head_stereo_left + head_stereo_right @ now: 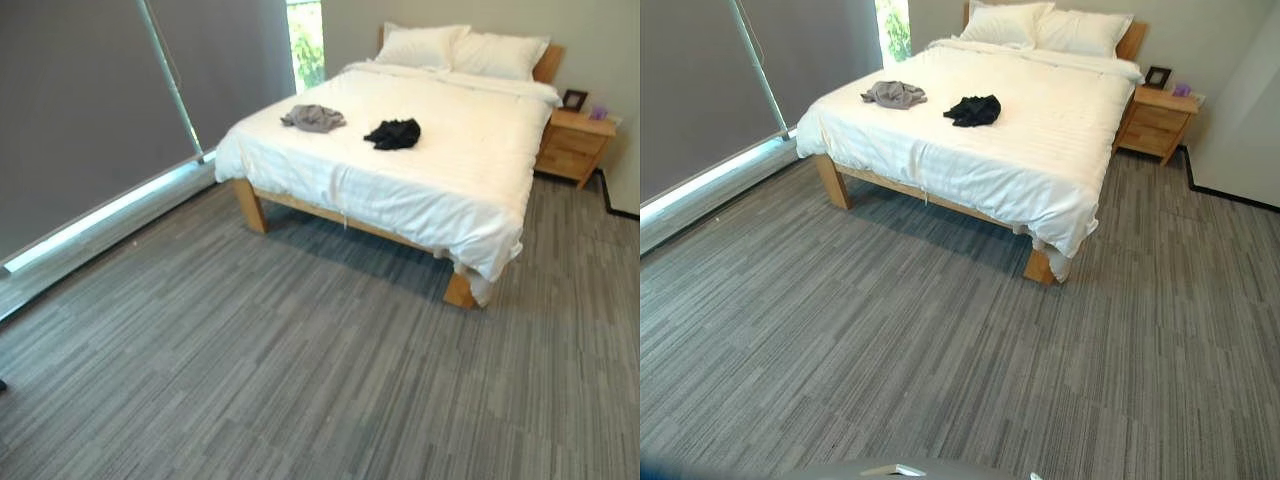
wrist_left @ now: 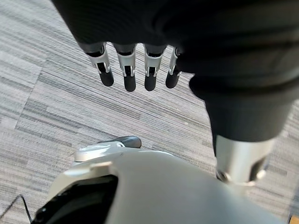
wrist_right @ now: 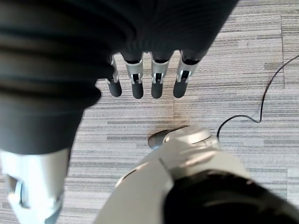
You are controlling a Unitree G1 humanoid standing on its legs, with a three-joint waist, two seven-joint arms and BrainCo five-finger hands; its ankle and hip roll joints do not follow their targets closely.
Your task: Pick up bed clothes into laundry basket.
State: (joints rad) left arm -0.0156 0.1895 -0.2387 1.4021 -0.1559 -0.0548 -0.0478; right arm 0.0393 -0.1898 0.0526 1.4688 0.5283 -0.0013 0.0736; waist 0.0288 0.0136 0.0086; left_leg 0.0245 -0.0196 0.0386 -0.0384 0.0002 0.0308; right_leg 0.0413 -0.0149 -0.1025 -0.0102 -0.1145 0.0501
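Observation:
Two crumpled garments lie on a white-sheeted bed (image 1: 470, 200) with a wooden frame: a grey one (image 1: 313, 118) near the bed's left side and a black one (image 1: 393, 133) toward its middle. The same grey garment (image 1: 894, 94) and black garment (image 1: 973, 110) appear in the right eye view. My left hand (image 2: 135, 70) hangs over the striped grey carpet with straight, relaxed fingers and holds nothing. My right hand (image 3: 147, 77) hangs the same way, fingers straight and empty. Both hands are far from the bed.
Two white pillows (image 1: 460, 48) rest at the headboard. A wooden nightstand (image 1: 572, 143) with a small picture frame stands right of the bed. Grey roller blinds (image 1: 90, 110) cover the window wall on the left. Open carpet (image 1: 300, 370) lies between me and the bed.

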